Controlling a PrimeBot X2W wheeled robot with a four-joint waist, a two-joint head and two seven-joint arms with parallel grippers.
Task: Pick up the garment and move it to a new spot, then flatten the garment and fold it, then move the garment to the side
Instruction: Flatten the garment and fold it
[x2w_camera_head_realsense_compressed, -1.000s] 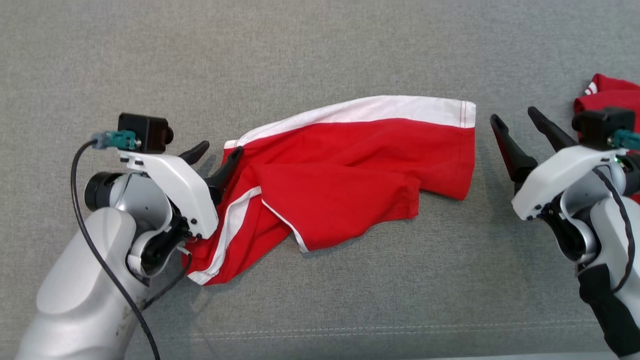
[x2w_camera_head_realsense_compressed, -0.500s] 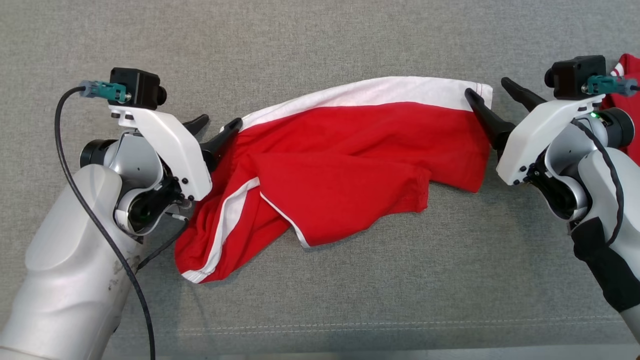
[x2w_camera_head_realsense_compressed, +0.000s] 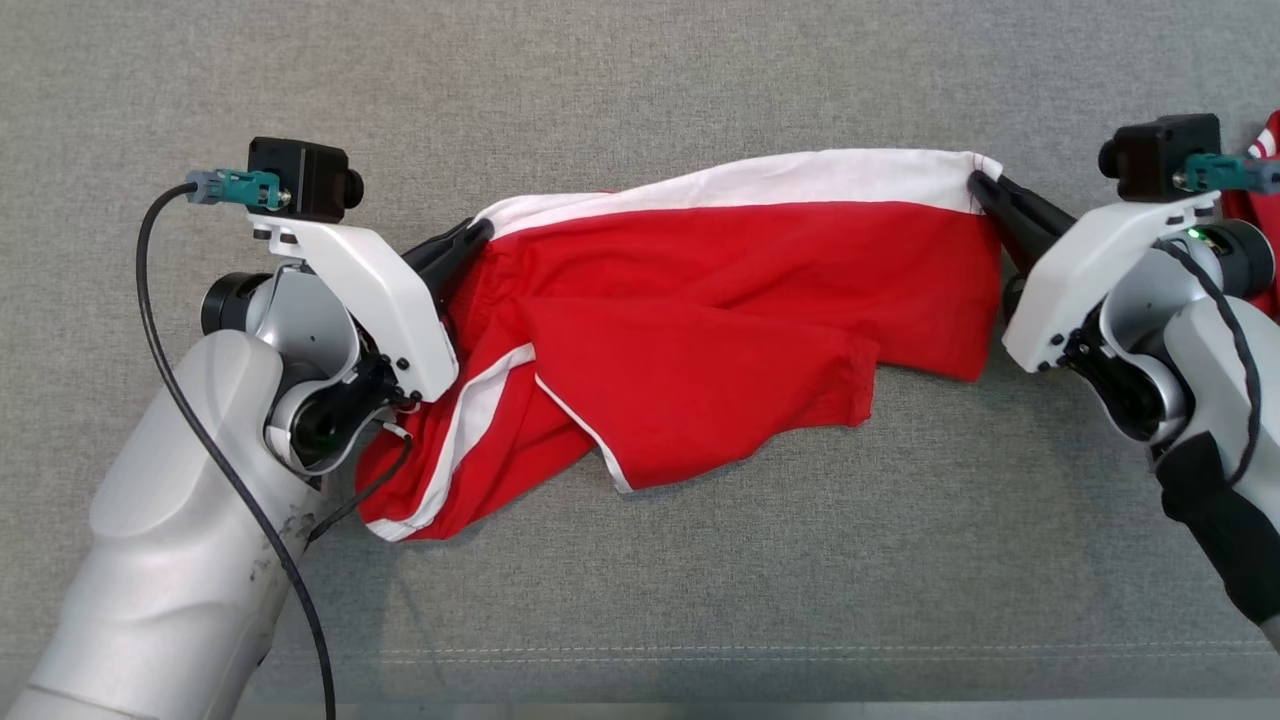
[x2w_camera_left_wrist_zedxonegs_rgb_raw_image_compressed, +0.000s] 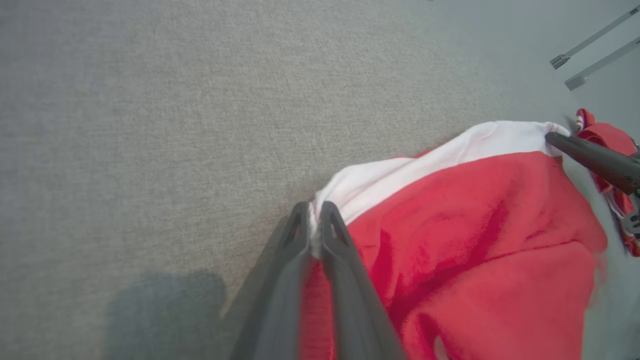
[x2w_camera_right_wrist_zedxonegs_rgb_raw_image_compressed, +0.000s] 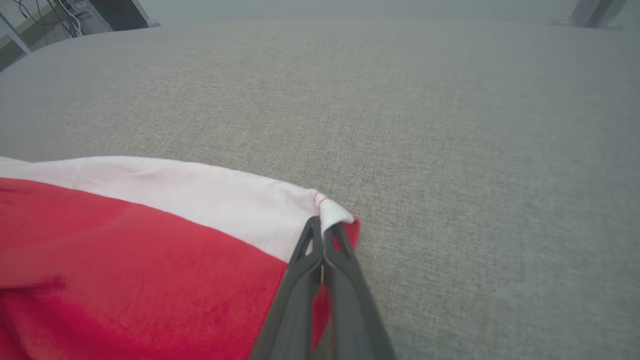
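Observation:
The garment (x2w_camera_head_realsense_compressed: 720, 290) is red with a white band along its far edge, lying between both grippers on the grey fabric surface. My left gripper (x2w_camera_head_realsense_compressed: 478, 232) is shut on the band's left corner; the left wrist view shows its fingers (x2w_camera_left_wrist_zedxonegs_rgb_raw_image_compressed: 300, 240) pinching the white cloth (x2w_camera_left_wrist_zedxonegs_rgb_raw_image_compressed: 395, 175). At the band's right corner my right gripper (x2w_camera_head_realsense_compressed: 982, 183) is shut too, the white hem (x2w_camera_right_wrist_zedxonegs_rgb_raw_image_compressed: 210, 195) caught between its fingertips (x2w_camera_right_wrist_zedxonegs_rgb_raw_image_compressed: 322, 230). The lower part of the garment lies in loose folds, with a white-trimmed flap (x2w_camera_head_realsense_compressed: 440, 470) near my left forearm.
Another red cloth with white stripes (x2w_camera_head_realsense_compressed: 1262, 180) lies at the far right behind my right wrist, also seen as a red piece (x2w_camera_left_wrist_zedxonegs_rgb_raw_image_compressed: 607, 140) in the left wrist view. The grey fabric surface (x2w_camera_head_realsense_compressed: 640, 80) stretches wide beyond the garment. A seam line (x2w_camera_head_realsense_compressed: 760, 655) runs along the near edge.
Both grippers have closed on the white band's two corners. The garment is now held between them and its top edge is about as wide as before.

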